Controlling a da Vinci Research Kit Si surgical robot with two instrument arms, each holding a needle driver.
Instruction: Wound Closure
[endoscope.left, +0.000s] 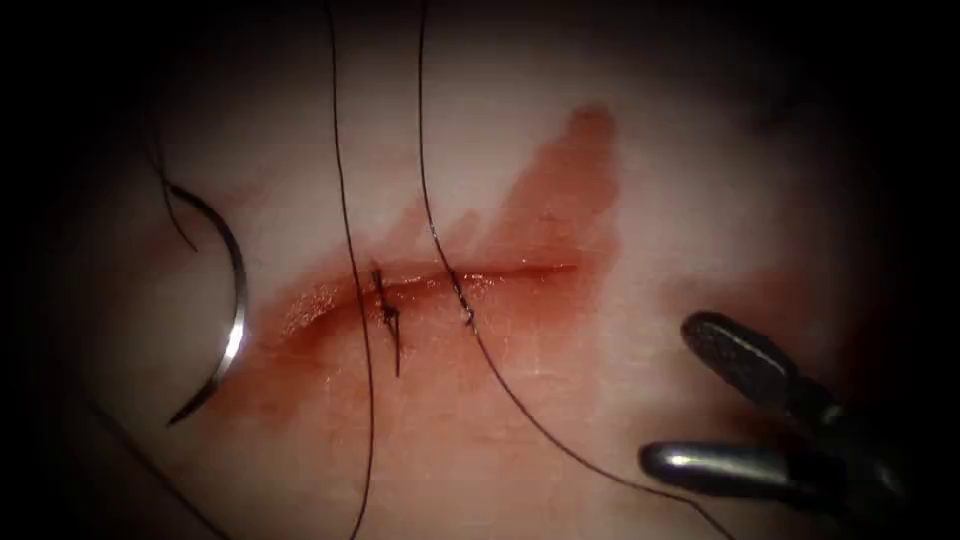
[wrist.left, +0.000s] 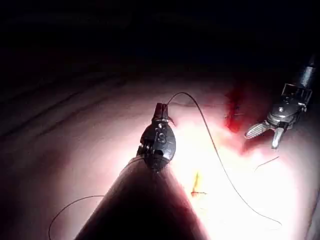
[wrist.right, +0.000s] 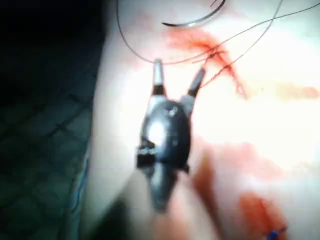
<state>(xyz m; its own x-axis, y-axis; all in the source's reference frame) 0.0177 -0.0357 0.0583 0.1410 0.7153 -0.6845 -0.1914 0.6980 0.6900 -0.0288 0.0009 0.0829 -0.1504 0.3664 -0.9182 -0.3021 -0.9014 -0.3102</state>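
The curved needle (endoscope.left: 236, 300) lies free on the tissue (endoscope.left: 700, 200), left of the cut (endoscope.left: 430, 275), held by neither tool; it shows too in the right wrist view (wrist.right: 192, 21). Thread (endoscope.left: 345, 200) runs from above across the cut, where a knotted stitch (endoscope.left: 386, 312) with a short tail sits. A second strand (endoscope.left: 425, 180) enters the tissue at the cut's edge (endoscope.left: 466, 315) and trails to the lower right. My right tool (endoscope.left: 672, 392) stands open right of the cut, holding nothing (wrist.right: 178, 72). My left tool (wrist.left: 160, 106) is shut on the thread (wrist.left: 210, 137).
Red fluid (endoscope.left: 560, 190) stains the tissue around and above the cut. In the left wrist view the right tool (wrist.left: 261, 140) shows open beside the red cut (wrist.left: 232, 112). A loose thread loop (wrist.left: 70, 210) lies on the tissue near the left shaft.
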